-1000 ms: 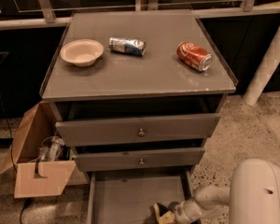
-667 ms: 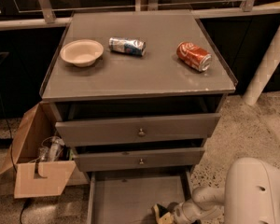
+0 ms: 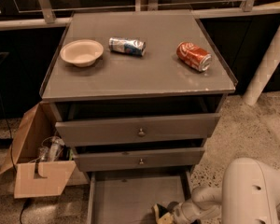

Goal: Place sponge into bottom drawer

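Sponge [image 3: 160, 214] and gripper [image 3: 171, 215] sit together at the very bottom of the camera view, over the front right part of the bottom drawer [image 3: 130, 197]. The drawer is pulled well out from under the two upper drawers [image 3: 137, 130], which leaves its flat grey floor open from above; that is why the arm [image 3: 210, 204] reaches in low from the right rather than coming down over the cabinet top [image 3: 144, 76]. The sponge shows as a small pale yellow block with a dark upper side right at the gripper's tip, within the drawer's outline. Whether it is lifted off the floor or already rests on it is hidden by the picture's edge. Whether the gripper is clamped on the sponge or spread apart from it cannot be told either.

Judging from this, the task is at its placing step: the sponge is above or in the right compartment, and what seems left is a clean release and a withdrawal that does not drag it back out over the low front wall.

A bowl [image 3: 81, 53], a blue can [image 3: 126, 46] and a red can [image 3: 193, 56] lie on the cabinet top, well apart from the work below. A cardboard box [image 3: 37, 183] stands on the floor left of the cabinet.
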Robot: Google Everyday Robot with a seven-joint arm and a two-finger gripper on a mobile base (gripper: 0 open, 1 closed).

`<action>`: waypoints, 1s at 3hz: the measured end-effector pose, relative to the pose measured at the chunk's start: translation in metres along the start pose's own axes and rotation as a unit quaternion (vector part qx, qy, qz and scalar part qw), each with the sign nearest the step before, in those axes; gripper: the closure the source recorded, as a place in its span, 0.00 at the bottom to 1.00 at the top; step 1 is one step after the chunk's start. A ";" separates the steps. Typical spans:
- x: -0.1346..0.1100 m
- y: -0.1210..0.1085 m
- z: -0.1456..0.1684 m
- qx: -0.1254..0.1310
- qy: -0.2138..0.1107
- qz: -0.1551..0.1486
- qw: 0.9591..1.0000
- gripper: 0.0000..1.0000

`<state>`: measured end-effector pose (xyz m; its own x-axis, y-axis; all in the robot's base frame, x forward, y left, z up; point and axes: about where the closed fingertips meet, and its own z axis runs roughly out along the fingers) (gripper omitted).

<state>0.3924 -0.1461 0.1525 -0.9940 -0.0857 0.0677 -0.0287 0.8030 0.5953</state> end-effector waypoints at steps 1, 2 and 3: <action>0.000 0.000 0.000 0.000 0.000 0.000 1.000 0.58; 0.000 0.000 0.000 0.000 0.000 0.000 1.000 0.34; 0.000 0.000 0.000 0.000 0.000 0.000 1.000 0.11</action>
<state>0.3923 -0.1460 0.1524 -0.9940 -0.0858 0.0678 -0.0287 0.8029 0.5954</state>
